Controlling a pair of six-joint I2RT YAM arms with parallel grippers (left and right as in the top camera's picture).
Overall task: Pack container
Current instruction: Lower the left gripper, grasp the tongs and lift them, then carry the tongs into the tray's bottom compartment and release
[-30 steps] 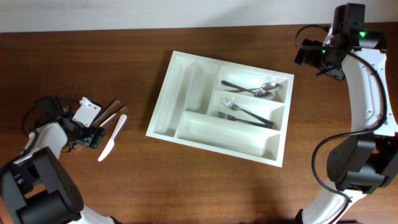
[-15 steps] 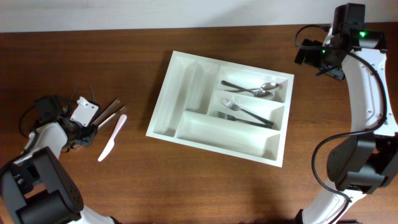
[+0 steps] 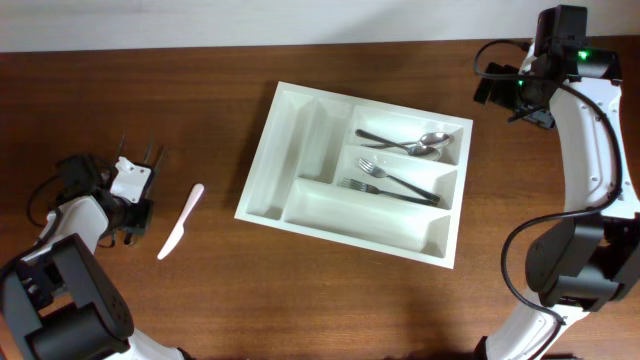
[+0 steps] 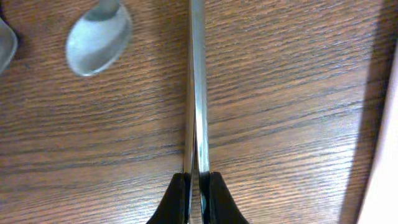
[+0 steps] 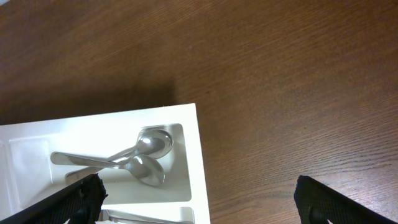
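Steel utensil handle clamped in left pincer — pick step. White container sits mid-counter, well apart. Next — lift, carry over, release into a long compartment. Right pincer open.

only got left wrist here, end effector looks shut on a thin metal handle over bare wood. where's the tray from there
Observer: The white tray sits mid-table, toward the right arm's side of the left end effector gripping that metal handle.
Operator: anything lying in between
Observer: A white plastic knife lies flat on the table between them, apart from the tray.
Operator: which slots are taken
Observer: Two spoons lie in the far long slot and two forks in the middle one. The other three slots look empty.
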